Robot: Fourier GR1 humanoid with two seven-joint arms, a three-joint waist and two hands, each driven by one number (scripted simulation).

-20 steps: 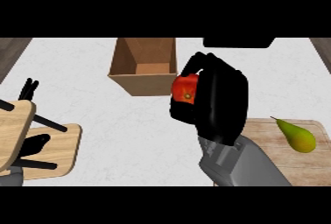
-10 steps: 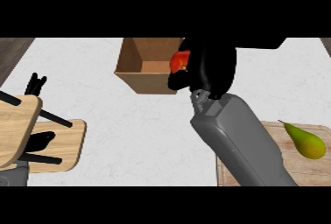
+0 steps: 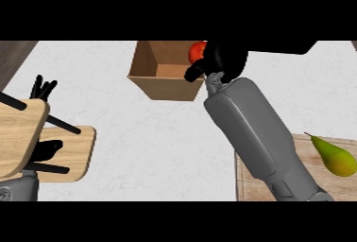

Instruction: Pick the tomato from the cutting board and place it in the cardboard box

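Note:
The red tomato (image 3: 197, 50) shows at the right rim of the open cardboard box (image 3: 162, 86), held over its inside. My right hand (image 3: 223, 59) is curled round the tomato and hides most of it, with the grey forearm stretching up from the lower right. The wooden cutting board (image 3: 248, 182) lies at the lower right, partly under that forearm. My left hand (image 3: 46, 150) shows at the lower left, dark fingers by a two-tier wooden shelf; their pose is unclear.
A green pear (image 3: 333, 155) lies on the cutting board at the right edge. A two-tier wooden shelf (image 3: 42, 142) with black posts stands at the left. A dark object (image 3: 279, 46) sits at the counter's far edge to the right of the box.
My right arm has stretched away from me, carrying the tomato from beside the box's right side up to over its right rim. The view has shifted slightly.

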